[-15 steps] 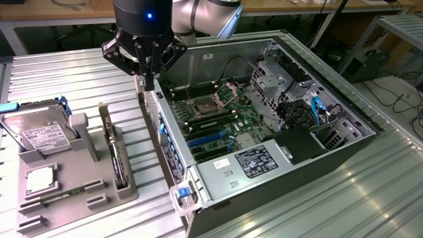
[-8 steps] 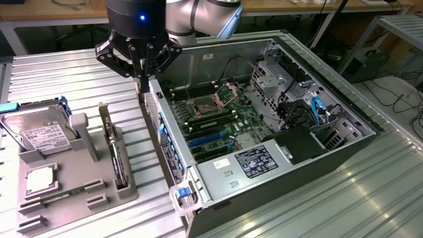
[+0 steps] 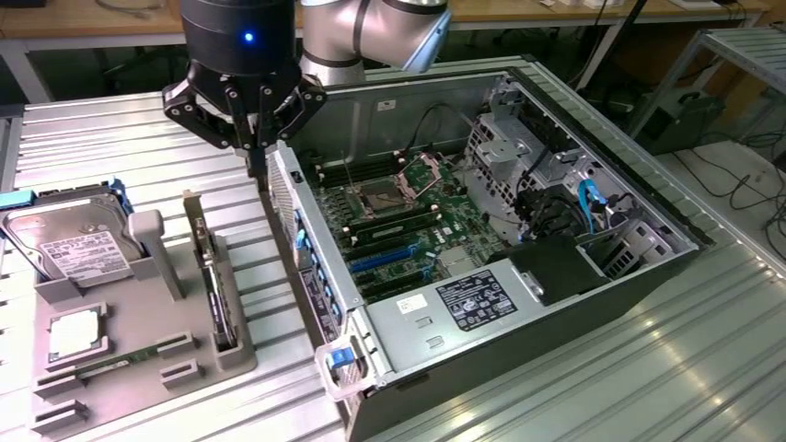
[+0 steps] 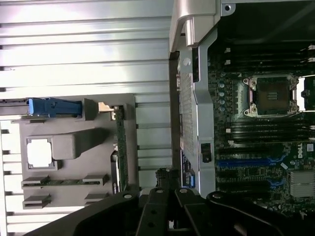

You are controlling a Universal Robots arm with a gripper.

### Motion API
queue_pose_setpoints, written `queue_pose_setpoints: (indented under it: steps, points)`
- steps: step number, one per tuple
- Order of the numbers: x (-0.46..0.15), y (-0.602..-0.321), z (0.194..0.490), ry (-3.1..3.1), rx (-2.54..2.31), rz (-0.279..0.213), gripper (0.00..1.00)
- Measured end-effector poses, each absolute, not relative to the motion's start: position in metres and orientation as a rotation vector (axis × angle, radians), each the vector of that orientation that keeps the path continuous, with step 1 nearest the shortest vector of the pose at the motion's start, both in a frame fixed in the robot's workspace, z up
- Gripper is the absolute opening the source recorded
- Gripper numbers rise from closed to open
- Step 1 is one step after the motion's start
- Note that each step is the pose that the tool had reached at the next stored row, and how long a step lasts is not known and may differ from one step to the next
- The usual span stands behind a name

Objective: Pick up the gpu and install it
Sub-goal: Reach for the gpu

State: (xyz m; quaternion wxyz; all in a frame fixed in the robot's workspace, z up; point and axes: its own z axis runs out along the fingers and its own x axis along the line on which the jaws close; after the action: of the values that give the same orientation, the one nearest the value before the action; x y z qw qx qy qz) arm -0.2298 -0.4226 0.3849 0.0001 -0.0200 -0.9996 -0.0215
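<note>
The gpu (image 3: 219, 295) stands on its edge in a slot of the grey holder (image 3: 147, 304), its silver end bracket pointing to the far end. In the wrist view the gpu (image 4: 119, 142) appears as a thin green strip. My gripper (image 3: 256, 157) hangs shut and empty above the gap between the holder and the open computer case (image 3: 614, 276), off to the right of the gpu and not touching it. In the wrist view the gripper (image 4: 167, 191) sits over the case's rear wall. Blue card slots (image 3: 387, 260) lie bare on the motherboard.
On the grey holder sit a silver hard drive (image 3: 74, 249), a square processor chip (image 3: 74, 331) and a narrow memory stick (image 3: 123, 359). The case's rear wall (image 3: 301, 249) rises between holder and motherboard. Everything rests on a ribbed metal table (image 3: 639, 368).
</note>
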Motion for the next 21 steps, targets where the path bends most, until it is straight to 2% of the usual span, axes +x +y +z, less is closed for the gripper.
queue_pose_setpoints:
  steps: [21]
  points:
    - [-0.267,-0.436,0.379,-3.132,-0.063,-0.067,0.11]
